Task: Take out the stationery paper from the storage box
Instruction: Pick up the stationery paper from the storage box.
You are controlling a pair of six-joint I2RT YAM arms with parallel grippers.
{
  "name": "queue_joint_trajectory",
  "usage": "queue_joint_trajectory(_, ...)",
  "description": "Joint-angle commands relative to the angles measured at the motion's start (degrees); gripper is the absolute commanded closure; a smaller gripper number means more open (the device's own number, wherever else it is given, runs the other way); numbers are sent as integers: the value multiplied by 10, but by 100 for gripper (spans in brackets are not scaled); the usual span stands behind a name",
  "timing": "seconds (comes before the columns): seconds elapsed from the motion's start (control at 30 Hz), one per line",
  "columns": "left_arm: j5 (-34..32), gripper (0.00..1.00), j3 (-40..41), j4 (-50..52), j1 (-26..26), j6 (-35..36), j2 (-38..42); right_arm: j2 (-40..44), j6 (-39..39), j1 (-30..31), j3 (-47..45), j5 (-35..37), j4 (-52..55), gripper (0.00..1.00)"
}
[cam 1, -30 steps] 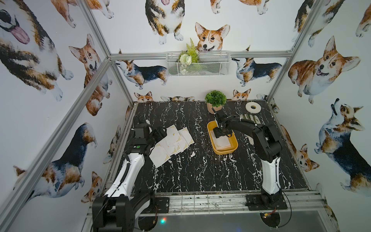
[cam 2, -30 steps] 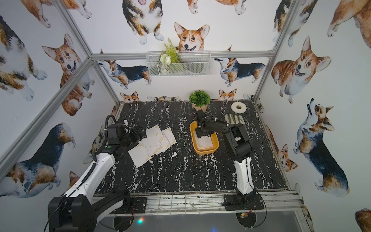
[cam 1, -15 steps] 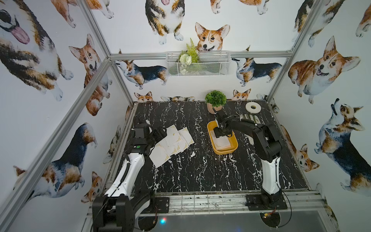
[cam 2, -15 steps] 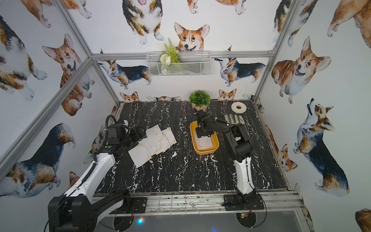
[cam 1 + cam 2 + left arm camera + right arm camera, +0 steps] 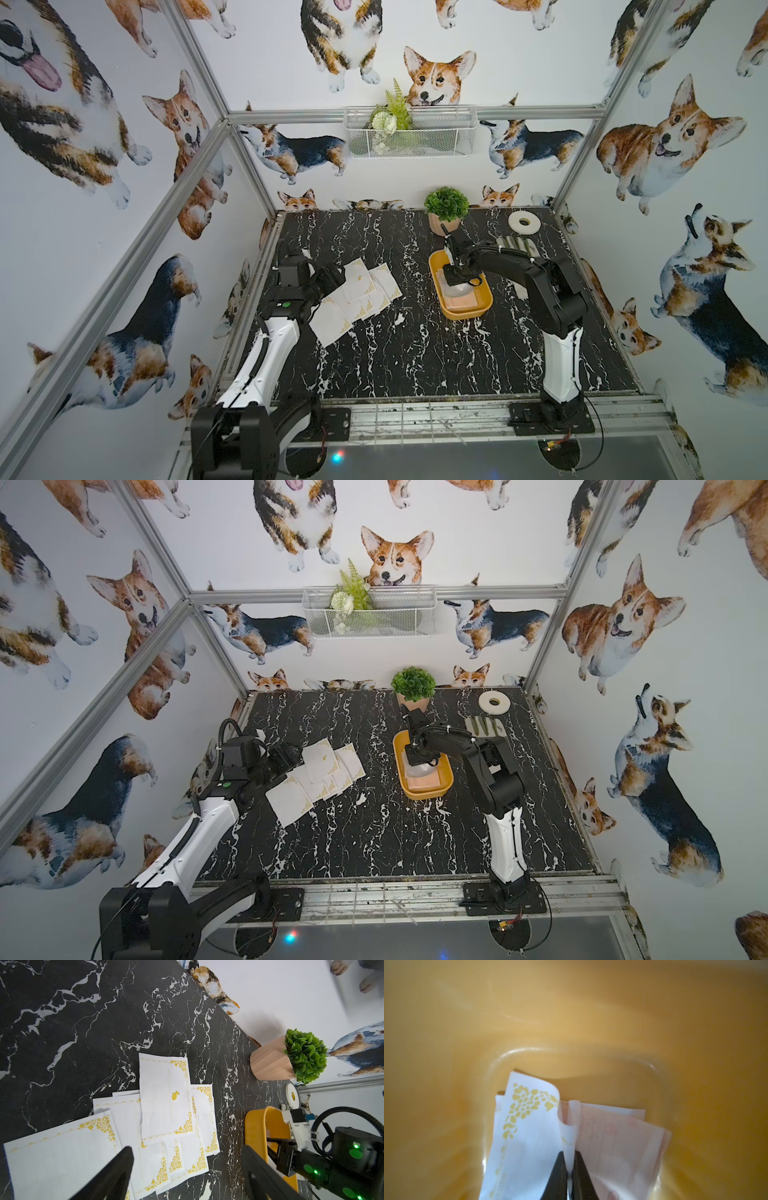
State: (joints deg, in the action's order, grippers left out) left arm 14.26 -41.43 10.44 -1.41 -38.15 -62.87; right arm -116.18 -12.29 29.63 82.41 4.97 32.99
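The storage box [image 5: 477,311] [image 5: 440,791] [image 5: 571,1022] [image 5: 254,1126] is a yellow-orange tub right of the table's middle. My right gripper [image 5: 569,1155] [image 5: 451,279] reaches down into it. Its jaws are shut on a raised fold of a white, gold-cornered sheet of stationery paper [image 5: 529,1122]. A peach-pink sheet [image 5: 616,1138] [image 5: 461,300] lies beside it in the box. Several white sheets [image 5: 359,293] [image 5: 320,777] [image 5: 164,1097] lie fanned out on the table at the left. My left gripper [image 5: 187,1159] [image 5: 332,277] hovers open over their edge, holding nothing.
A potted plant [image 5: 445,210] [image 5: 291,1057] stands at the back, behind the box. A white tape roll [image 5: 523,222] and a grey-striped glove [image 5: 517,245] lie at the back right. A wire basket [image 5: 409,131] hangs on the back wall.
My right gripper has closed inside the box, pinching a fold of the white sheet. The left arm has not moved.
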Motion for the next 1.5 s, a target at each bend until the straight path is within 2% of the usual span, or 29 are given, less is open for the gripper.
queue_joint_trajectory(0.0,1,16,-3,4,1,2,5,37,-14,2,-4,15,31,92)
queue_joint_trajectory(0.17,33,16,-14,2,1,5,5,107,-24,3,-11,11,25,96)
queue_joint_trajectory(0.23,75,16,-16,-16,0,-3,1,129,-27,8,-10,16,32,95)
queue_joint_trajectory(0.33,178,16,1,-122,-6,-71,-21,163,-31,21,-13,26,35,94)
queue_joint_trajectory(0.4,219,16,17,-218,-29,-133,-50,184,-35,35,-13,29,36,93)
queue_joint_trajectory(0.47,222,16,11,-255,-67,-145,-77,198,-38,53,-12,32,37,93)
queue_joint_trajectory(0.6,201,15,-45,-228,-162,-107,-134,224,-55,78,-16,29,32,92)
queue_joint_trajectory(0.7,183,16,-68,-253,-216,-113,-169,235,-63,86,-22,21,27,92)
queue_joint_trajectory(0.83,182,16,-109,-265,-255,-118,-217,248,-69,93,-28,21,27,92)
queue_joint_trajectory(1.17,176,18,-144,-302,-307,-140,-294,272,-80,106,-43,7,19,91)
queue_joint_trajectory(1.3,182,28,-150,-328,-317,-155,-313,270,-78,111,-45,9,22,91)
queue_joint_trajectory(1.37,185,39,-154,-337,-319,-161,-318,267,-77,112,-45,11,25,91)
queue_joint_trajectory(1.4,186,46,-155,-338,-320,-162,-318,268,-77,112,-47,10,24,91)
queue_joint_trajectory(1.47,186,76,-158,-341,-322,-163,-318,273,-79,115,-54,10,18,91)
